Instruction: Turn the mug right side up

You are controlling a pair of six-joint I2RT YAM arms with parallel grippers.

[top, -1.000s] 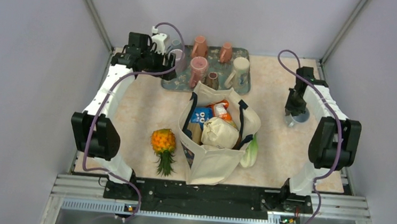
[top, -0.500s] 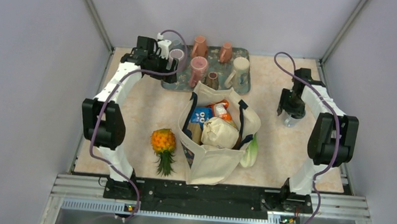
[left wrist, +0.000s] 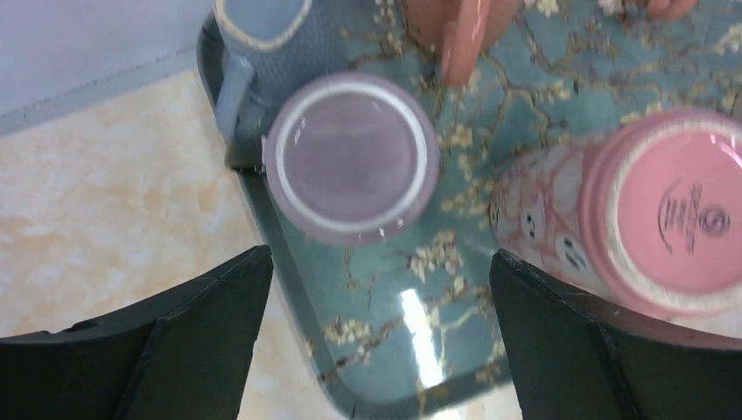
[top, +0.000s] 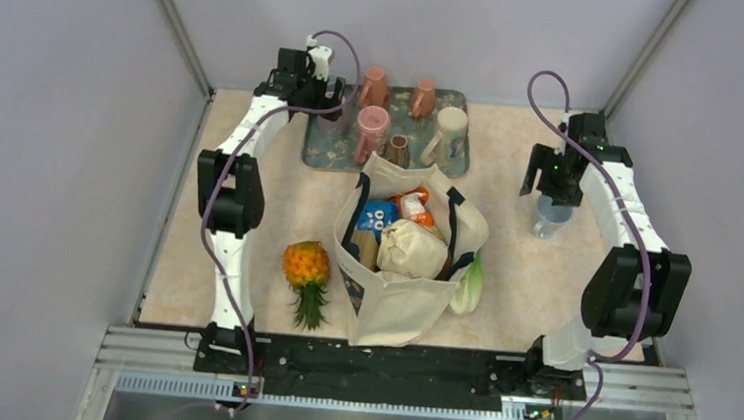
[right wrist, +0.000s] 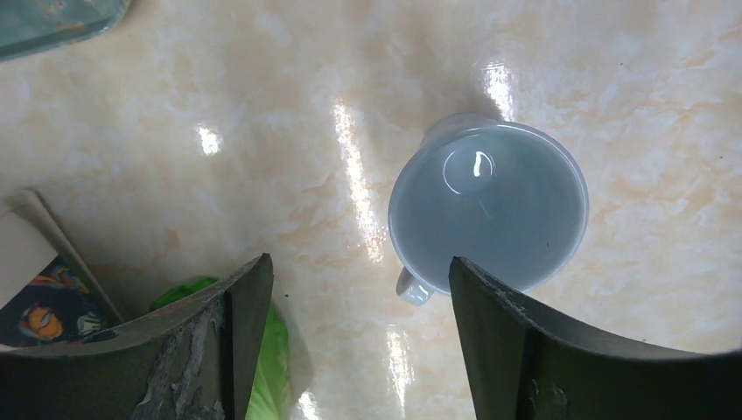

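A purple mug (left wrist: 350, 157) is seen upside down, base up, on a teal blossom-print tray (left wrist: 385, 306), close to the tray's L edge. Just beyond it, a grey-blue mug (left wrist: 262, 22) is partly cut off, its handle next to the purple one. At R, a pink mug (left wrist: 674, 214) is shown base up w/ a stamp on the base. Beige marbled worktop (left wrist: 105, 201) is seen at L. The end effector (left wrist: 381, 258) is held over the tray w/ fingers (left wrist: 175, 341) spread wide, nothing gripped btwn them.
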